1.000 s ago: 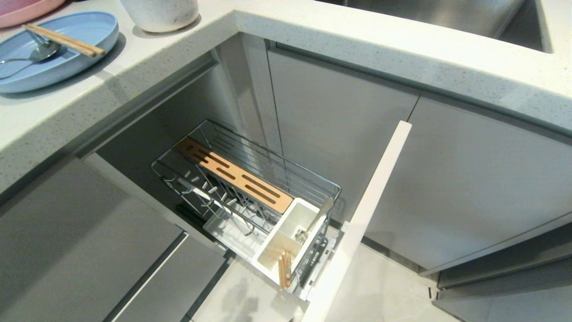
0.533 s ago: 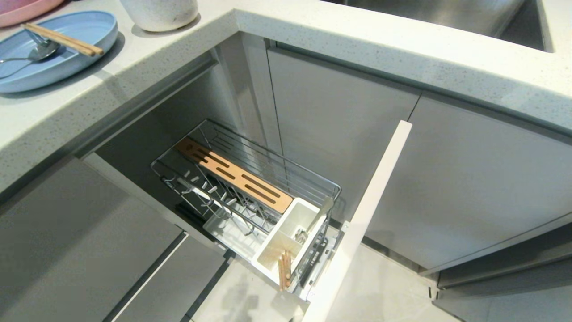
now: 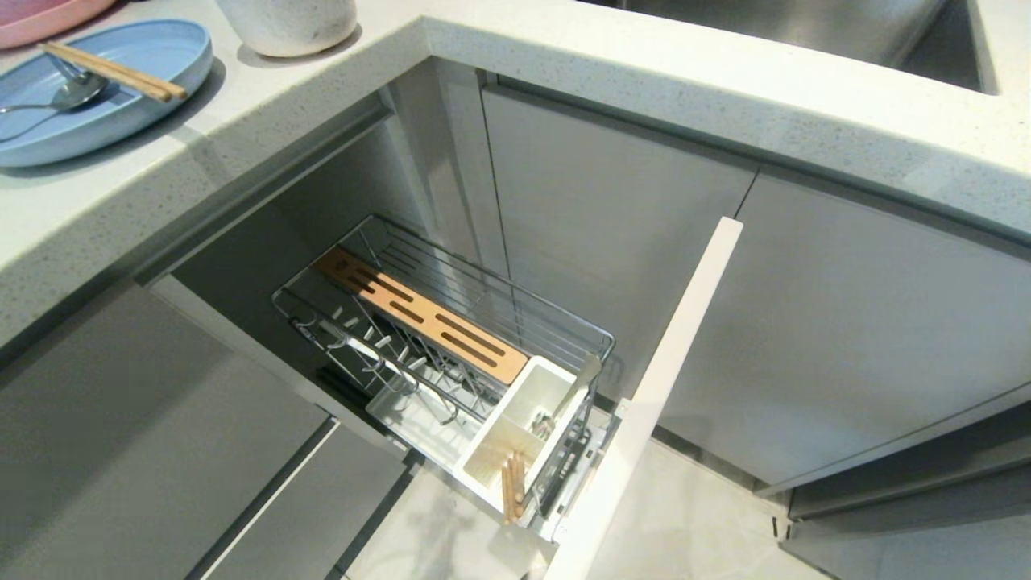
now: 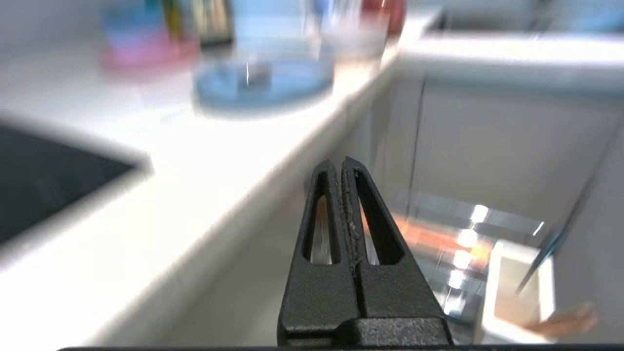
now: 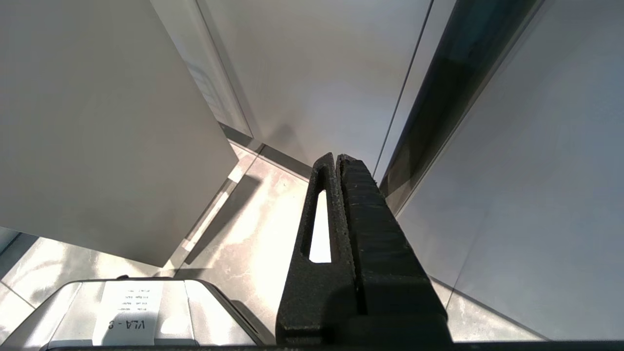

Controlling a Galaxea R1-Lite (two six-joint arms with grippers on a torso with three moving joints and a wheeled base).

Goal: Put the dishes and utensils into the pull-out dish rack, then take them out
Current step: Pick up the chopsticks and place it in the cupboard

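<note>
Head cam: one pull-out dish rack point(image 3: 451, 338) slid open, one chopstick pair point(image 3: 512, 483) in its white caddy point(image 3: 515, 439). One blue plate point(image 3: 137, 113) on the surface point(image 3: 266, 121) carries one spoon point(image 3: 48, 101) and another chopstick pair point(image 3: 113, 72); one off-white bowl point(image 3: 286, 24) beside it. Left wrist: left claw point(image 4: 340, 168) clenched, empty, plate well beyond it. Right wrist: right claw point(image 5: 335, 158) clenched, empty, over floor point(image 5: 243, 243).
</note>
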